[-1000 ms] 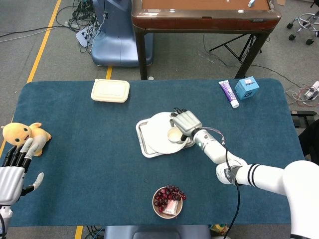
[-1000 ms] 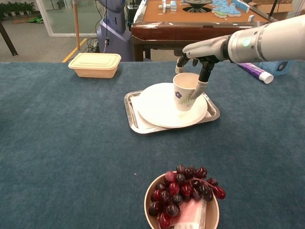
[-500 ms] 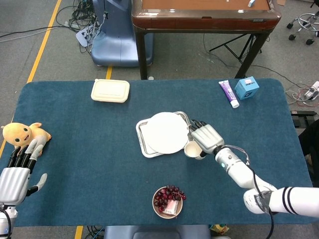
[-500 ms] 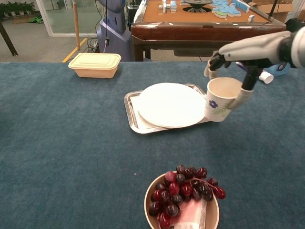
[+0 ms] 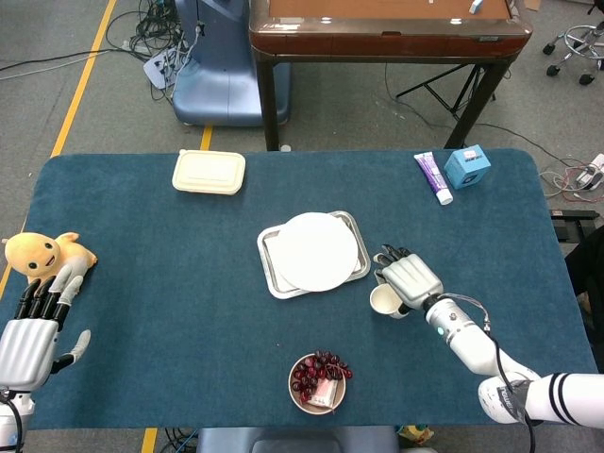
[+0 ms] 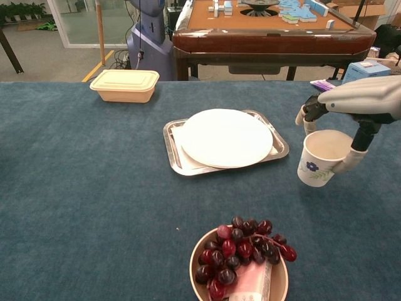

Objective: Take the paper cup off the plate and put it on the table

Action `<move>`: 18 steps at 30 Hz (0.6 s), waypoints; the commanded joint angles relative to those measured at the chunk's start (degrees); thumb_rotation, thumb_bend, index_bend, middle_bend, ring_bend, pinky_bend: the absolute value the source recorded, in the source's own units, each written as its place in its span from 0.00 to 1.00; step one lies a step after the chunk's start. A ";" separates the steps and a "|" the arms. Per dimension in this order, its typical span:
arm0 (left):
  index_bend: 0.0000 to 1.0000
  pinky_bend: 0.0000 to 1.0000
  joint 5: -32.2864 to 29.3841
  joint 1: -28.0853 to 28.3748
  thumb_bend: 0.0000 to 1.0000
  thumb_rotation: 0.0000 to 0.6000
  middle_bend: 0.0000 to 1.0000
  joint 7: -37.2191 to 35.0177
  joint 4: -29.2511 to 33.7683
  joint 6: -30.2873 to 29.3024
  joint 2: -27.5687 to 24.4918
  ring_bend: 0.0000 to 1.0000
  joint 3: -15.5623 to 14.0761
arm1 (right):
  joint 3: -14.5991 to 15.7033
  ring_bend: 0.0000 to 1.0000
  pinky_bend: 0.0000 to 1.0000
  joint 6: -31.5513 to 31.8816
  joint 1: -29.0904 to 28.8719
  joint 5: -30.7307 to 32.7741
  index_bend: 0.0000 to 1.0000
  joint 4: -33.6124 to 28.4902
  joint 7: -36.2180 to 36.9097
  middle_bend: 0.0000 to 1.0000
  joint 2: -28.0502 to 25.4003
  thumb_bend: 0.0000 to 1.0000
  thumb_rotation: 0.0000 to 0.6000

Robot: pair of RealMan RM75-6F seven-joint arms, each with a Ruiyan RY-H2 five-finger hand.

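My right hand (image 5: 411, 279) (image 6: 354, 106) grips the white paper cup (image 5: 386, 301) (image 6: 322, 157) with a blue flower print, upright, to the right of the tray. Whether the cup's base touches the blue table cloth (image 6: 94, 188) I cannot tell. The white plate (image 5: 314, 251) (image 6: 225, 137) lies bare on the metal tray (image 5: 267, 265) (image 6: 170, 144) at the table's middle. My left hand (image 5: 33, 326) hangs at the table's near left edge, fingers spread, holding nothing.
A bowl of red grapes (image 5: 317, 380) (image 6: 241, 260) sits at the front middle. A beige lidded box (image 5: 209, 172) (image 6: 124, 84) stands at the back left, a yellow plush toy (image 5: 42, 253) at the left edge, a purple tube (image 5: 433, 176) and blue box (image 5: 467, 166) back right.
My right hand has carried the cup off the plate, rightward and toward the front, and lowered it beside the tray. The left hand barely moved.
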State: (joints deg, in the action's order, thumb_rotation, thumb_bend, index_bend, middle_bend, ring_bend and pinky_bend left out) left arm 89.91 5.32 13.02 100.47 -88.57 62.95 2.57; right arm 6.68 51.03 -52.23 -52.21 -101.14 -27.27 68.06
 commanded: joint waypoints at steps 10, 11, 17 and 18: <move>0.00 0.00 -0.42 -0.17 0.32 1.00 0.00 -1.41 0.06 -0.29 -0.61 0.00 0.30 | -1.95 0.03 0.15 -6.63 0.06 0.78 0.45 9.01 1.54 0.16 5.78 0.19 1.00; 0.00 0.00 -0.48 -0.19 0.32 1.00 0.00 -1.48 0.06 -0.33 -0.65 0.00 0.35 | -2.00 0.03 0.15 -6.93 0.09 0.75 0.44 9.21 1.68 0.16 5.82 0.18 1.00; 0.00 0.00 -0.62 -0.21 0.32 1.00 0.00 -1.24 -0.02 -0.37 -0.53 0.00 0.43 | -2.91 0.02 0.15 -9.14 -0.06 0.31 0.12 6.20 3.75 0.08 2.62 0.13 1.00; 0.00 0.00 -0.67 -0.19 0.32 1.00 0.00 -1.15 -0.05 -0.29 -0.50 0.00 0.42 | -2.94 0.02 0.15 -9.01 -0.08 0.14 0.09 5.42 3.65 0.07 1.71 0.12 1.00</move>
State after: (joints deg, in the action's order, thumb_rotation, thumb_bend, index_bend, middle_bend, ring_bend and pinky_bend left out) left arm 89.25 5.12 11.86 100.43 -88.88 62.44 3.00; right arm 4.09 42.31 -52.25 -51.78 -94.45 -24.07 71.12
